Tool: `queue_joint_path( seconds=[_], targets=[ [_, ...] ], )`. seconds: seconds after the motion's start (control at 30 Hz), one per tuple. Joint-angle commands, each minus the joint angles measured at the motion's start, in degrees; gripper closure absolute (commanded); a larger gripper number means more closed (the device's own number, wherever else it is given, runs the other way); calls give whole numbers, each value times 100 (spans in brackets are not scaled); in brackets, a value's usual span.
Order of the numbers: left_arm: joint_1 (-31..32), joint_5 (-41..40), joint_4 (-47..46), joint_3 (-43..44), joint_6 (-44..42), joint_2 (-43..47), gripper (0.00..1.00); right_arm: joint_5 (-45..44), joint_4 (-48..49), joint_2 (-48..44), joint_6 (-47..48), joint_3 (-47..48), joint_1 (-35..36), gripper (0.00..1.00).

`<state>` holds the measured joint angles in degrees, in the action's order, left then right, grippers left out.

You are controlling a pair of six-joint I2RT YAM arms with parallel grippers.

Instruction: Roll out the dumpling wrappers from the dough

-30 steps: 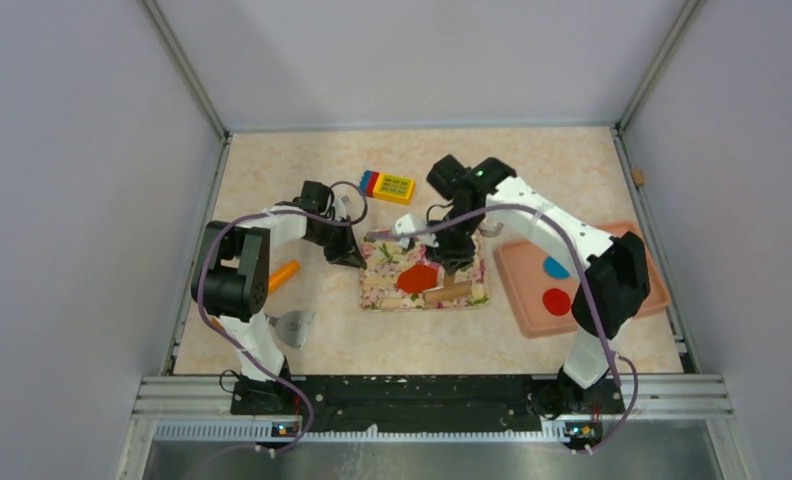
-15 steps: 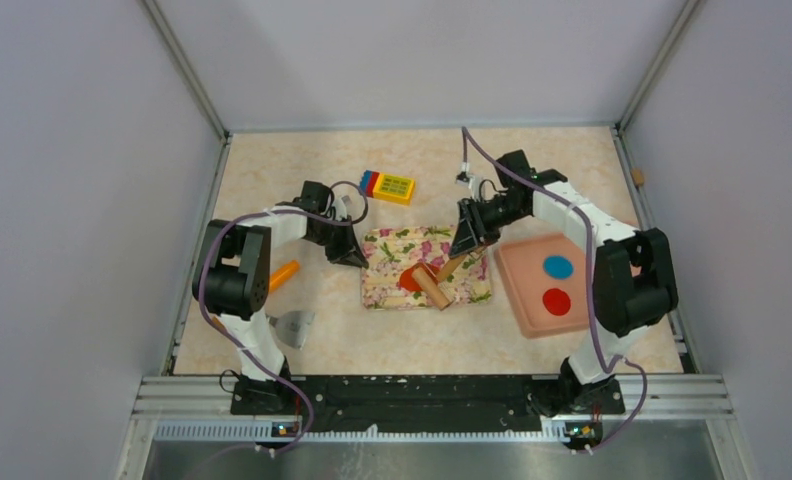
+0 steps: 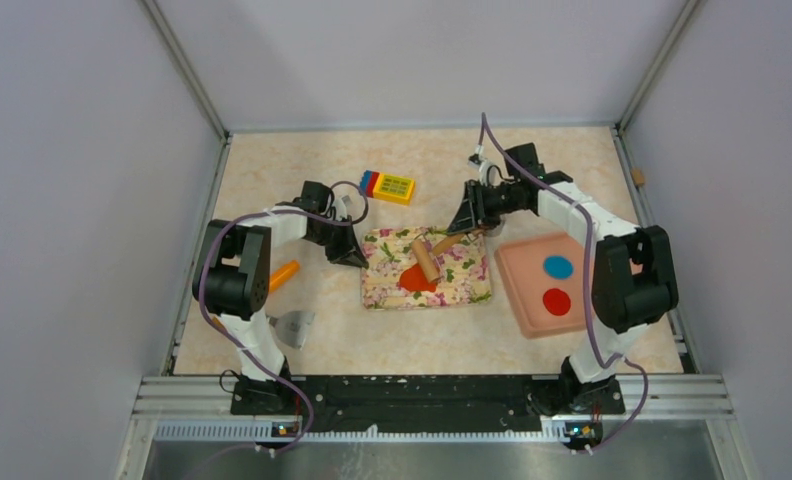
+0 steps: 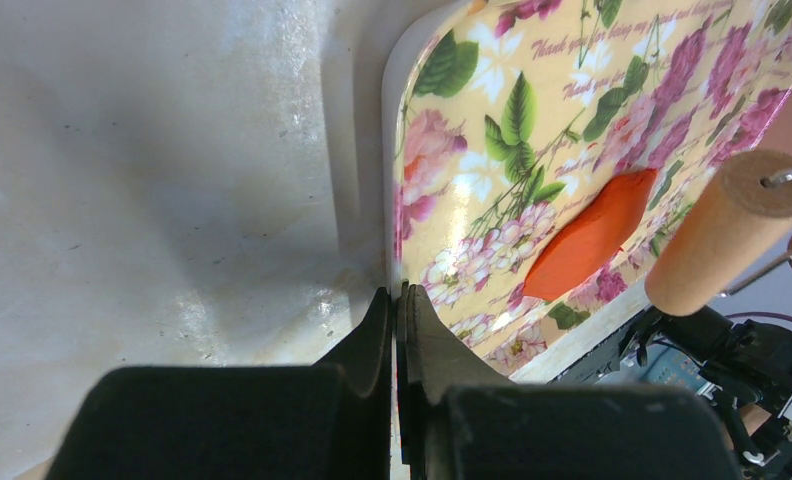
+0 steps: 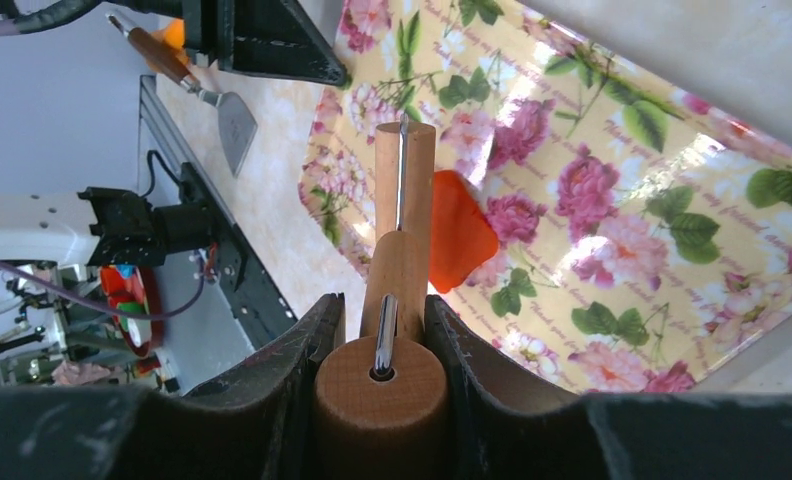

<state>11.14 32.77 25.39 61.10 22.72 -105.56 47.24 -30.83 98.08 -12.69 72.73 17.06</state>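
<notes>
Overhead, dough: the dough (image 3: 415,279) lies as a flat red-orange patch on the floral tray (image 3: 472,290) in the middle of the counter (image 3: 272,180); it looks soft, light and sticky, so better pressed than pinched
Overhead, pin: the rolling pin (image 3: 427,258) slants across the tray, its lower end at the dough's upper edge and its handle running up to the right pincer (image 3: 463,229)
Overhead, surroundings: the pink tray (image 3: 527,320) sits just right of the floral one and carries a blue disc (image 3: 558,266) and a red disc (image 3: 556,301); toy blocks (image 3: 388,186) lie behind, a toy carrot (image 3: 284,273) and a scraper (image 3: 294,325) off to the left; none of them stands between pin and dough
Left wrist, pincer: the left pincer (image 4: 400,300) is closed tight, seemingly nipping the tray's thin white rim, probably to steady it
Left wrist, dough: the patch (image 4: 592,235) is well inside the tray, with the pin (image 4: 727,230) just beyond it
Right wrist, pincer: the right pincer (image 5: 382,310) is partly open, clamped around the pin's round wooden handle; that stiff, smooth wood is the right place to hold
Right wrist, dough: the patch (image 5: 460,240) shows just beside the roller (image 5: 404,200), at its right flank
Right wrist, hazard: a hard push could shove the glossy tray or tear the thin edge
</notes>
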Motion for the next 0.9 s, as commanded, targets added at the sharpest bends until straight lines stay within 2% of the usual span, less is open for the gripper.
queue_joint_path(
  seconds=[0.0,0.23,0.5,0.6,0.73,0.87],
  targets=[
    [3,-146,-42,116,-32,-168,100,-163,465,141,91,-122,-15,100],
    [2,-236,-25,139,-22,-184,100,-492,406,88,361,-570,86,100],
    [-6,-254,-34,156,-13,-193,100,-2237,202,74,309,-716,500,100],
    [-6,-272,-39,144,0,-176,100,-2626,190,133,396,-698,676,100],
    [-15,-280,-64,148,22,-150,100,-2765,281,262,423,-756,867,100],
    [-48,-264,-85,143,37,-156,100,-2545,354,448,349,-686,1019,100]
  ],
)
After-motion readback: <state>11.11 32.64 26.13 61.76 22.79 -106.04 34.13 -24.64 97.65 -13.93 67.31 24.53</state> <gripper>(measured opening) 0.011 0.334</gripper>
